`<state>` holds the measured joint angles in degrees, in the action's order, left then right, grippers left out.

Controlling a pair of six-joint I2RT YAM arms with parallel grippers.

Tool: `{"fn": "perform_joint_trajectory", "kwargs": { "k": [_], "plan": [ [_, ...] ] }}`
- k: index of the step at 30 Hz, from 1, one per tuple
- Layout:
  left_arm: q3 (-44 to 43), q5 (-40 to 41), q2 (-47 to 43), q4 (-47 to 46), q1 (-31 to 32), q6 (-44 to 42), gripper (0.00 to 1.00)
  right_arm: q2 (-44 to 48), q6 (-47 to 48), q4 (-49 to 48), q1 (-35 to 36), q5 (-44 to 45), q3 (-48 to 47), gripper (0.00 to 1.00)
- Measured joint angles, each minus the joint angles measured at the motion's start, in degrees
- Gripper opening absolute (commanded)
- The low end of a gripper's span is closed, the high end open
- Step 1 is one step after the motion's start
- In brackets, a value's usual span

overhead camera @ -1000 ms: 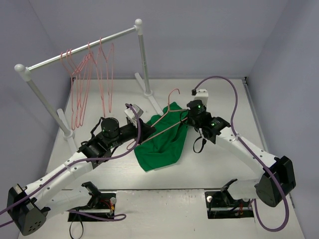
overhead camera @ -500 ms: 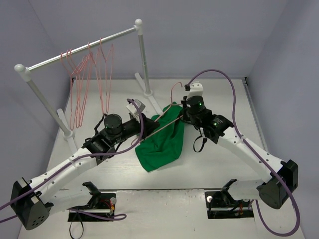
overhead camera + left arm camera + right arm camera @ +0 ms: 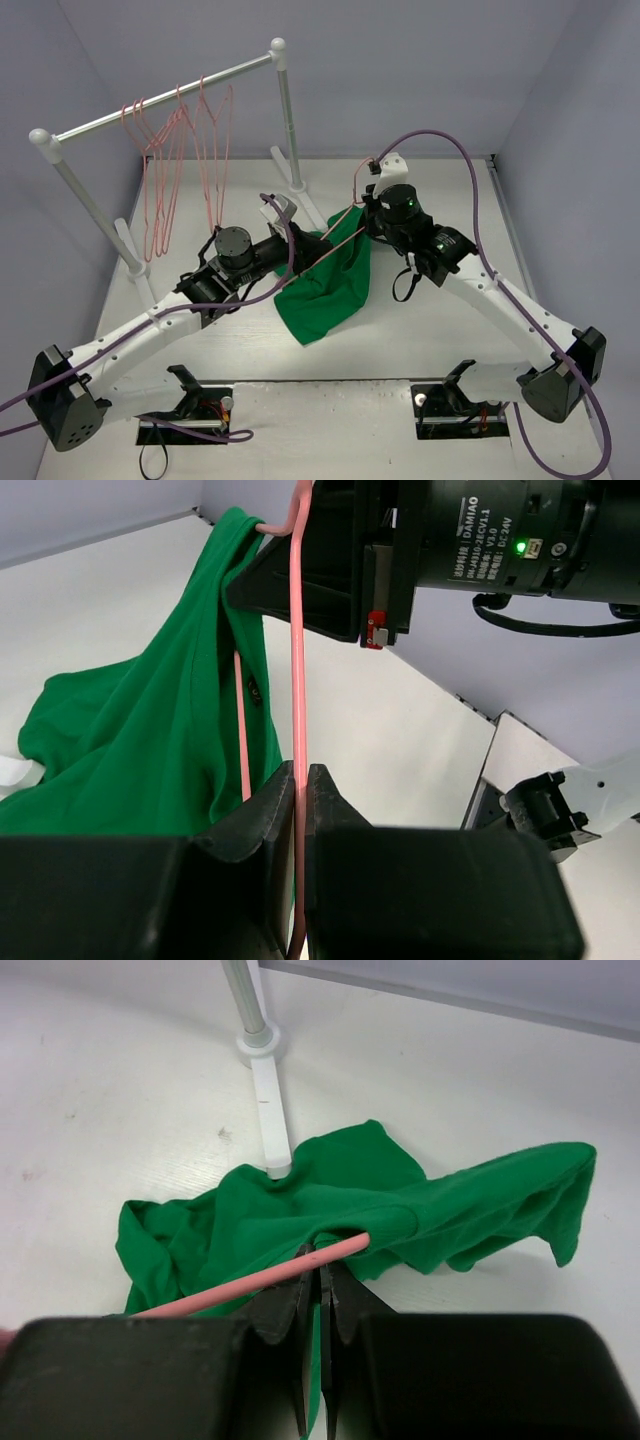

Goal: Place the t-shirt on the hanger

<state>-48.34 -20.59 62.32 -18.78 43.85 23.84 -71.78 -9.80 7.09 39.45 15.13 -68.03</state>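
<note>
Evidently the spare hangers [image 3: 165, 170] on the rack [image 3: 160, 105] at far left played no part. The left gripper [image 3: 300, 780] was pinched fully shut on the hanger [image 3: 297, 630], with the wire caught between its fingertips. From there the hanger's long axis ran diagonally away and to the right, raised above the table [image 3: 400, 340], with the hook at the far end beside the right arm. The t-shirt [image 3: 325, 290] hung from that wire by one bunched edge, and the rest lay slumped on the table beneath. It looked light and limp, and likely to slide along the thin, smooth, springy wire. The collar or a shoulder seam seemed the best hold. The right gripper [image 3: 320, 1272] was likewise clamped shut on the fabric, just where the wire entered it.
</note>
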Motion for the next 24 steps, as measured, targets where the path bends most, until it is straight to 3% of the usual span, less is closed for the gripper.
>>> {"fn": "perform_joint_trajectory", "kwargs": {
  "k": [24],
  "plan": [
    [-1.04, 0.53, 5.59, -13.34, 0.73, 4.62, 0.0, 5.68, 7.39, 0.62, 1.53, -15.69, -5.09, 0.0]
  ]
}}
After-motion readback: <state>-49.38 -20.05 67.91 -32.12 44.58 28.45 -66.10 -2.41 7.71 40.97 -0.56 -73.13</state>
